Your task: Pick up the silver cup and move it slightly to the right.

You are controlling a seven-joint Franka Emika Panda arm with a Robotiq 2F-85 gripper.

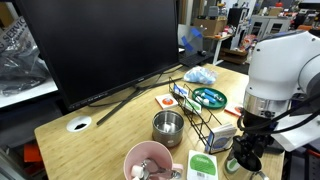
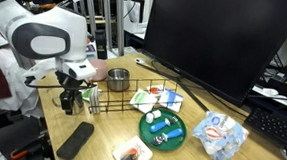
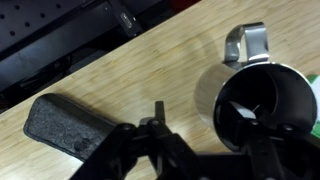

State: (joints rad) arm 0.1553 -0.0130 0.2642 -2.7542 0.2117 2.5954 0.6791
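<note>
The silver cup (image 3: 262, 95) is a small metal cup with a handle and a dark inside, standing on the wooden table at the right of the wrist view. In an exterior view it shows as a small pale-rimmed round shape (image 1: 231, 164) under the arm. My gripper (image 3: 200, 113) is open and low over it. One finger stands on the table side, apart from the cup's wall, and the other sits over the cup's mouth. In both exterior views the gripper (image 1: 245, 150) (image 2: 72, 98) hangs down at the table's edge and hides most of the cup.
A wider shiny steel cup (image 1: 167, 127) (image 2: 116, 79) and a pink bowl (image 1: 148, 160) stand nearby. A black wire rack (image 1: 200, 112), a green plate (image 2: 164, 127) and a big monitor (image 1: 100, 45) are there too. A black flat pad (image 3: 70, 125) (image 2: 76, 139) lies beside the gripper.
</note>
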